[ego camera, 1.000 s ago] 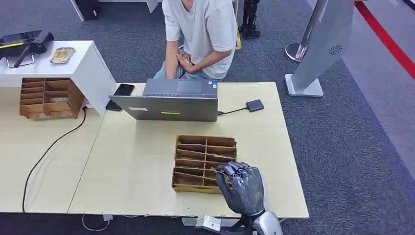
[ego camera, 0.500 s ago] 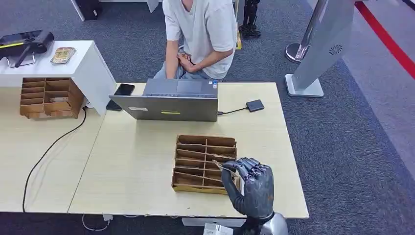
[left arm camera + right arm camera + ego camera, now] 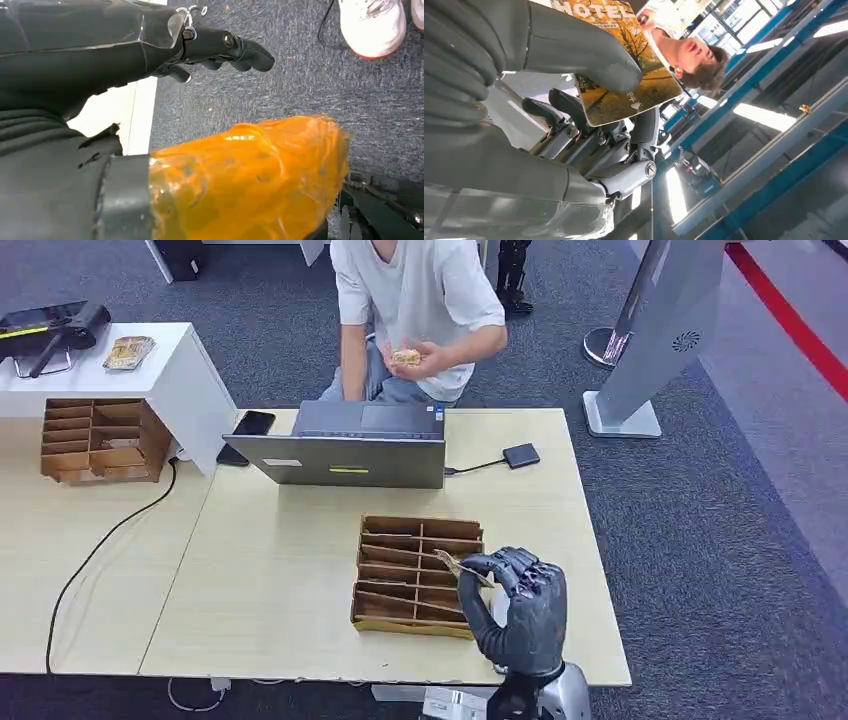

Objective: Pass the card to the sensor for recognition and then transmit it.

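right hand [image 3: 522, 602], at 5 o'clock on the tabletop [image 3: 280, 580]: thumb and fingers clamped on the card [image 3: 459, 568], raised just above the right edge of the wooden organiser [image 3: 415, 573]. card [image 3: 624, 70] shows "hotel" print, pressed under the thumb [image 3: 579, 45]. left hand [image 3: 220, 47]: fingers nearly straight, holding nothing, over the carpet. sensor [image 3: 521, 455] at 1 o'clock, beside the laptop [image 3: 345, 445].

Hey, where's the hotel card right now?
The card is pinched in the right hand, held above the near right corner of the wooden divider tray on the table, as the head view shows.
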You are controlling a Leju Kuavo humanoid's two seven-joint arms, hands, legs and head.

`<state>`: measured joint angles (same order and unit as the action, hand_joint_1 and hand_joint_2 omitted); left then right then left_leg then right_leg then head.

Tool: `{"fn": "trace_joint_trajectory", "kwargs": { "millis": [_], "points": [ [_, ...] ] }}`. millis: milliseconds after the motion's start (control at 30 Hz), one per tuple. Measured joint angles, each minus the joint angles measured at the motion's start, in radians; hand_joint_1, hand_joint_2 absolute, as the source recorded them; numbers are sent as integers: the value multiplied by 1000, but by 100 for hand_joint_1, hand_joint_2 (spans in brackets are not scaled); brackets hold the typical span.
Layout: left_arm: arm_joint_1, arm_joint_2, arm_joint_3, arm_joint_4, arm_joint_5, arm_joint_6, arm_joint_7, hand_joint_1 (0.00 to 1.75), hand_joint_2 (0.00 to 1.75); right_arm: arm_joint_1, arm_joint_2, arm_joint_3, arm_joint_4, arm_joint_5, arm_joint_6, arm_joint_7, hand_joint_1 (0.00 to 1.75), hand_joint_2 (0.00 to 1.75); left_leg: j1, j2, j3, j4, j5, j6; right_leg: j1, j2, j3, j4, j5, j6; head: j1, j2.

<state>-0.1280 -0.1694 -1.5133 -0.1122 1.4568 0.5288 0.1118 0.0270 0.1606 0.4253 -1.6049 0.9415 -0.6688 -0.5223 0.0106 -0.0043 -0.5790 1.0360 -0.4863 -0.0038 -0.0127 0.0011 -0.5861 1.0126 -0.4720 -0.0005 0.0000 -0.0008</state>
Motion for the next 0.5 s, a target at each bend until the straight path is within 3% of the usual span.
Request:
{"fn": "trace_joint_trajectory", "kwargs": {
  "millis": [200,267,500],
  "points": [
    [0,0,0,0,-1,-1,0,0,0,-8,0,2,1,-1,0,7,175,175,0,0,0,0,0,0,0,0,0,0,0,0,0,0],
    [0,0,-8,0,-11,-5,3,0,0,-66,0,25,18,-18,0,51,175,175,0,0,0,0,0,0,0,0,0,0,0,0,0,0],
    [-1,0,-18,0,-29,-13,5,0,0,-138,0,44,60,-20,0,106,175,175,0,0,0,0,0,0,0,0,0,0,0,0,0,0]
  ]
}}
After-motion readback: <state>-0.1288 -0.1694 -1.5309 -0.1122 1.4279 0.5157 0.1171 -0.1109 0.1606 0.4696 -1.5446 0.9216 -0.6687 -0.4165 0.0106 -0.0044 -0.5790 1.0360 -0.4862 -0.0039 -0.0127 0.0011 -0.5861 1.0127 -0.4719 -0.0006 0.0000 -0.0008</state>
